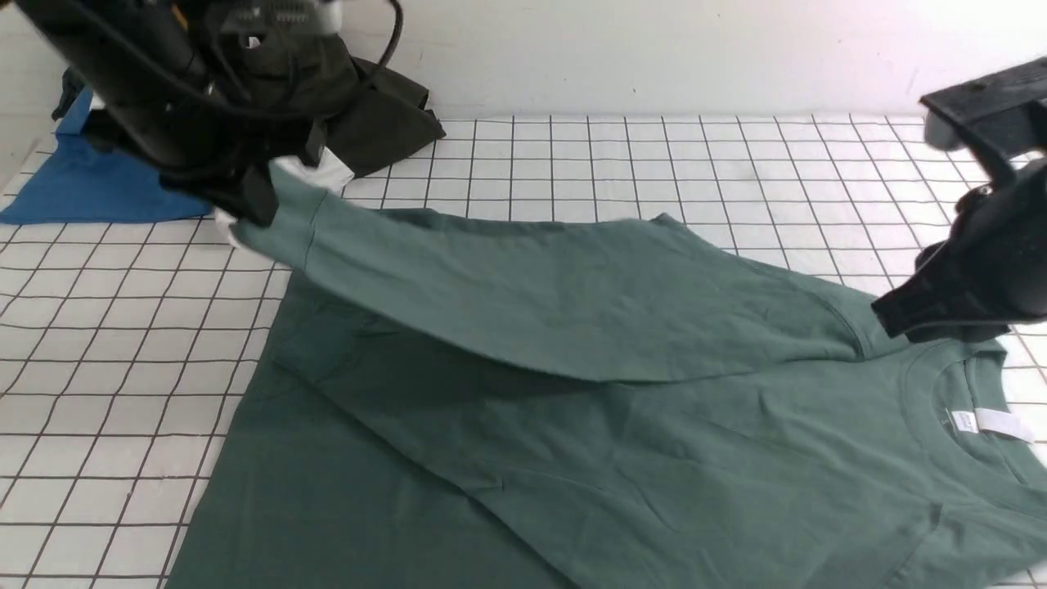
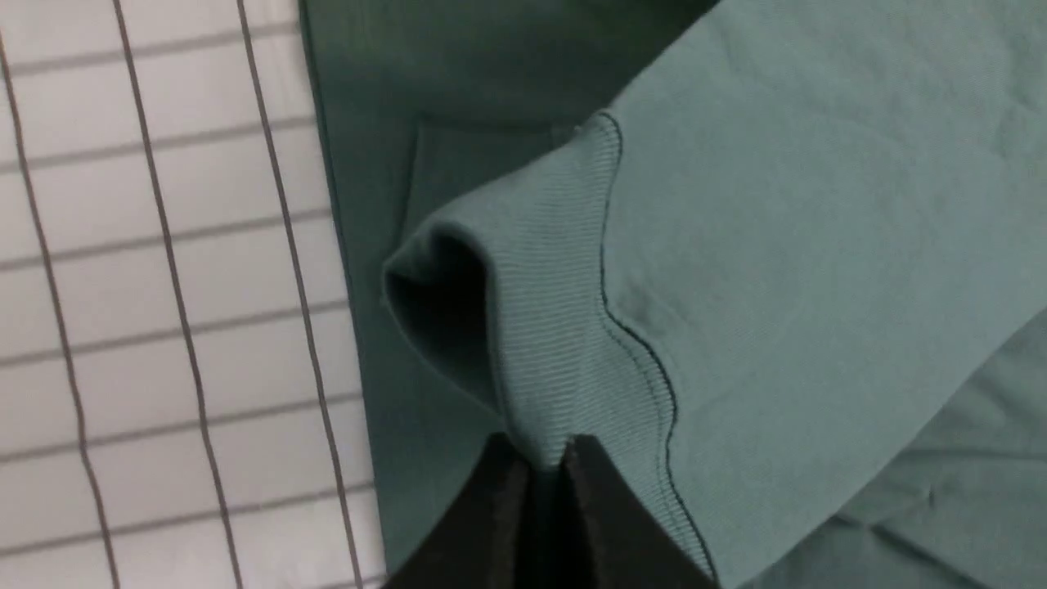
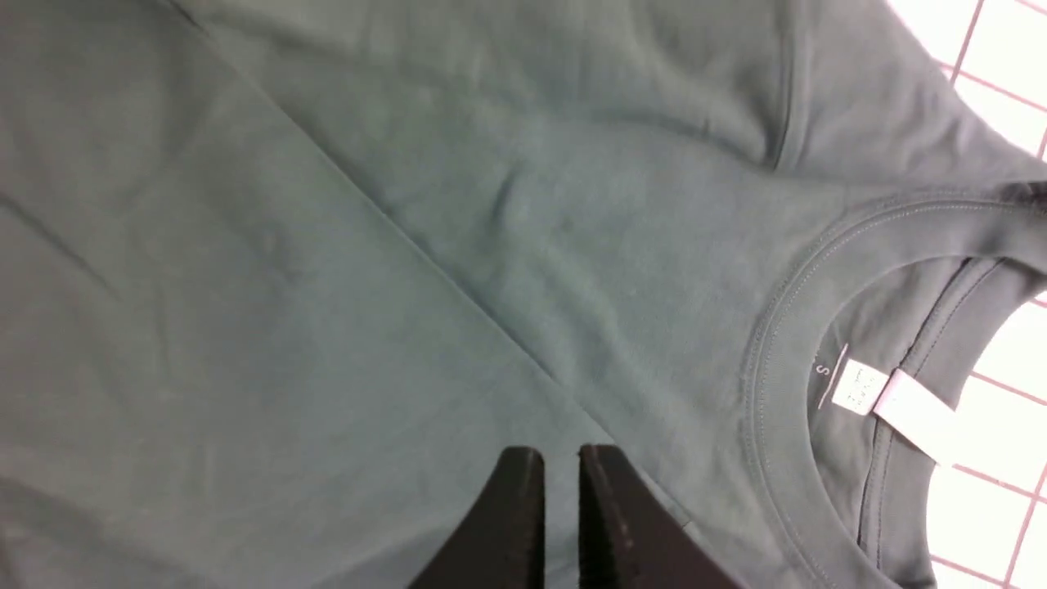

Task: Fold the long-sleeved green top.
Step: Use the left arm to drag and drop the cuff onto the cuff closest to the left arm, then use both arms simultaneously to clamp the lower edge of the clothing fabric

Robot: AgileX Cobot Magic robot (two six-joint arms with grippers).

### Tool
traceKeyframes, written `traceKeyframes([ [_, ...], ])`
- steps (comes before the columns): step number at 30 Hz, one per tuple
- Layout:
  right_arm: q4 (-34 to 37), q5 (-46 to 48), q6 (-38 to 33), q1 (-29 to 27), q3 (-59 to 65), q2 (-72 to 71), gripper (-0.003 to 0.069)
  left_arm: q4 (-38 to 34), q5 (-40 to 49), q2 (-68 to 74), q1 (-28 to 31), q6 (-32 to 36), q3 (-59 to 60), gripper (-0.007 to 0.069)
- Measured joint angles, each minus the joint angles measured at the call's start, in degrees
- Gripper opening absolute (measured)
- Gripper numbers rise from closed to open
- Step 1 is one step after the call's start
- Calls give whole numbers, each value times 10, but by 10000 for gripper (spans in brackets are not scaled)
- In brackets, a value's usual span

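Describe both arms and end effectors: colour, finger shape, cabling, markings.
The left arm and right arm are matte black with bulky, angular housings; black cables loop off the left. The left end effector and right end effector each have two black, tapering wedge fingers. No markings legible.

Long-sleeved top [image 1: 654,458] flat on table [image 1: 654,164], sleeve [image 1: 491,286] slanting over it, other garments [image 1: 384,114] behind-left

The green long-sleeved top [image 1: 654,458] lies spread flat, one sleeve [image 1: 532,294] raised at its cuff [image 2: 556,327].
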Motion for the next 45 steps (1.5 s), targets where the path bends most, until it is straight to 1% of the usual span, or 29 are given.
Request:
traceKeyframes([
  [2,9,3,-1,0,-1,-12,63,-1,-24,-22,0,-1,51,13],
  [5,44,10,-17,0,-2,-41,63,1,-86,-50,0,-3,166,13],
  [7,66,20,-30,0,-2,-48,63,10,-123,-50,0,-3,218,15],
  [8,69,21,-33,0,-2,-49,63,11,-126,-49,0,-3,222,16],
  [10,96,43,-49,0,-2,-50,63,23,-156,-45,0,-3,257,29],
  [12,119,60,-65,0,-2,-50,63,37,-165,-39,0,-3,267,65],
  [13,121,63,-66,0,-2,-50,63,39,-165,-39,0,-3,267,65],
  [14,131,66,-75,0,-2,-50,63,46,-169,-38,0,-3,268,109],
  [15,137,67,-79,0,-2,-50,63,49,-171,-38,0,-3,268,135],
  [16,145,68,-83,0,-2,-51,63,54,-171,-40,0,-3,268,188],
  [17,146,68,-84,0,-2,-51,63,54,-171,-41,0,-3,268,196],
  [19,149,69,-90,8,-2,-53,63,53,-166,-53,0,-3,268,286],
  [21,147,69,-92,30,3,-61,63,44,-144,-76,-2,3,269,373],
  [22,147,69,-93,44,9,-67,63,41,-127,-87,-5,11,270,396],
  [24,147,69,-94,78,27,-81,63,40,-89,-115,-19,38,270,433],
  [25,147,69,-95,82,29,-83,63,40,-85,-118,-24,42,270,436],
  [26,148,69,-96,109,49,-95,63,40,-46,-143,-49,77,270,449],
  [27,148,69,-96,112,52,-97,63,40,-41,-145,-56,81,270,451],
  [28,147,69,-96,133,73,-108,63,39,-12,-160,-81,111,271,455],
  [30,144,69,-96,155,104,-124,63,39,20,-175,-124,171,282,454],
  [32,142,69,-96,165,133,-137,63,42,37,-179,-160,238,303,449],
  [34,137,69,-98,167,153,-152,63,47,40,-179,-180,297,332,435],
  [35,132,69,-98,167,164,-161,63,52,40,-179,-186,337,360,426],
  [38,118,69,-98,167,181,-177,63,66,18,-179,-190,399,420,405],
  [39,116,69,-98,167,181,-179,63,68,15,-179,-190,403,424,404],
  [41,111,69,-98,167,185,-187,63,94,-39,-179,-190,432,472,389],
  [43,110,69,-98,167,186,-191,63,123,-91,-179,-191,441,506,381],
  [44,110,69,-98,167,186,-191,63,129,-101,-179,-191,442,512,380],
  [45,109,69,-98,167,186,-192,63,149,-136,-179,-191,443,532,379],
])
